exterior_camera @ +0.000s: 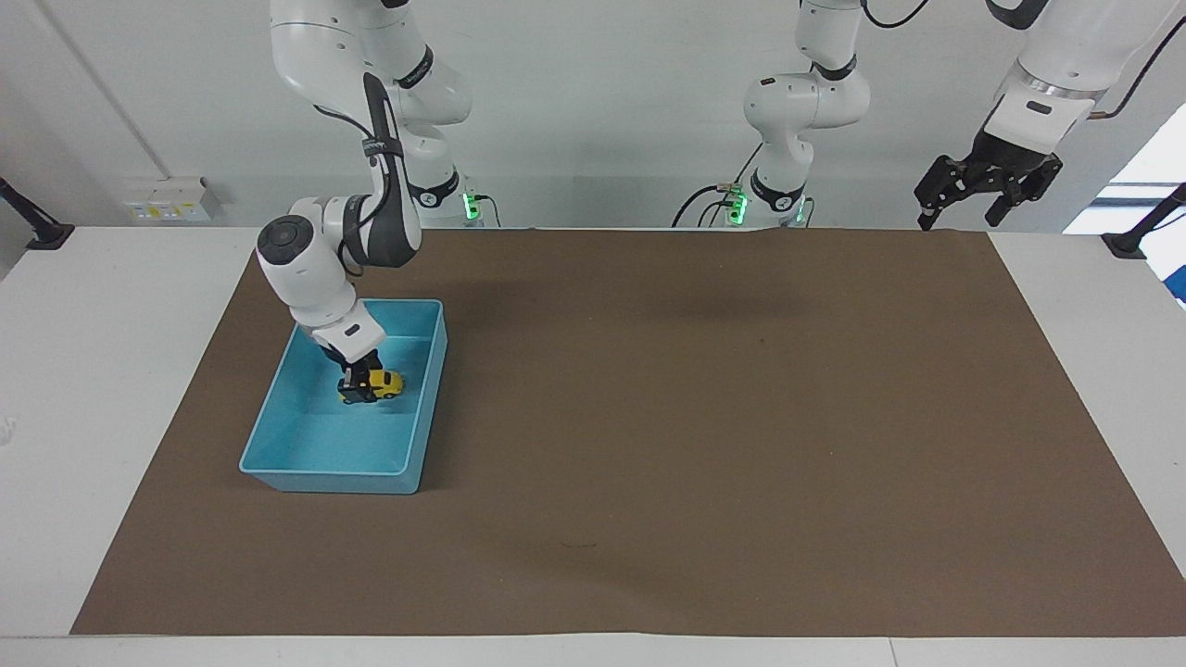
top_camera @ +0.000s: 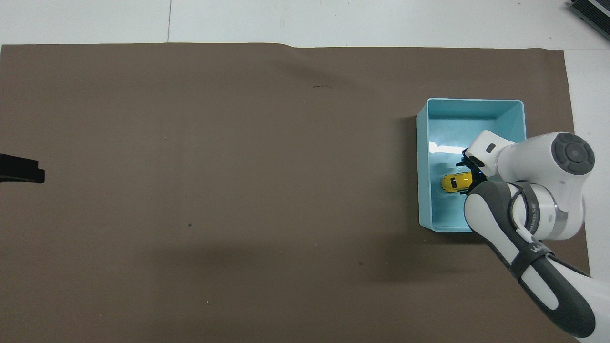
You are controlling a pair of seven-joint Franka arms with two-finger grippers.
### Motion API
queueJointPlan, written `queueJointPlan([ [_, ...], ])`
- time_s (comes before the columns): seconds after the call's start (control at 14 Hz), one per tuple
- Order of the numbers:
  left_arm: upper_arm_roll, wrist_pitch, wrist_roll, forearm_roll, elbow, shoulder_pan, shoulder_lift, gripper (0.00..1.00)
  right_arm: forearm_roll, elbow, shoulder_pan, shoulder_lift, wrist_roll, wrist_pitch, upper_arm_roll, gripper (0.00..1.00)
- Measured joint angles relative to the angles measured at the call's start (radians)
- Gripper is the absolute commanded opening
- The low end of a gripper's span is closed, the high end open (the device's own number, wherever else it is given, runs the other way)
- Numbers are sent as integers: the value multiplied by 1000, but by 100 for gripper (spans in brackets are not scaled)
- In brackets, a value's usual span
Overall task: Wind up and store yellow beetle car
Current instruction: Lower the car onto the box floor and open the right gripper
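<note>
- My right claw is low in the blue tray, at the yellow beetle car—grip or release, I cannot tell.
- The car's long axis runs crosswise, toward the counter's middle.
- My left claw waits wide—well apart.

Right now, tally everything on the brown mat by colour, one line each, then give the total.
Yellow: 1, the yellow beetle car, inside the tray, right gripper at it.
Blue: 1, the blue tray, at the right arm's end of the table.
Total: 2.
</note>
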Motion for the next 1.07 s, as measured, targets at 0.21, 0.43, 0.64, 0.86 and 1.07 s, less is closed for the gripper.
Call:
queueJointPlan([
  [0.21, 0, 0, 0, 0, 0, 0, 0, 100, 0, 1, 0, 0, 0, 0, 0, 100],
  [0.43, 0, 0, 0, 0, 0, 0, 0, 100, 0, 7, 0, 1, 0, -1, 0, 100],
  [0.64, 0, 0, 0, 0, 0, 0, 0, 100, 0, 46, 0, 1, 0, -49, 0, 100],
  [0.86, 0, 0, 0, 0, 0, 0, 0, 100, 3, 79, 0, 1, 0, -80, 2, 100],
  [1.07, 0, 0, 0, 0, 0, 0, 0, 100, 33, 132, 1, -1, 0, -136, 5, 100],
])
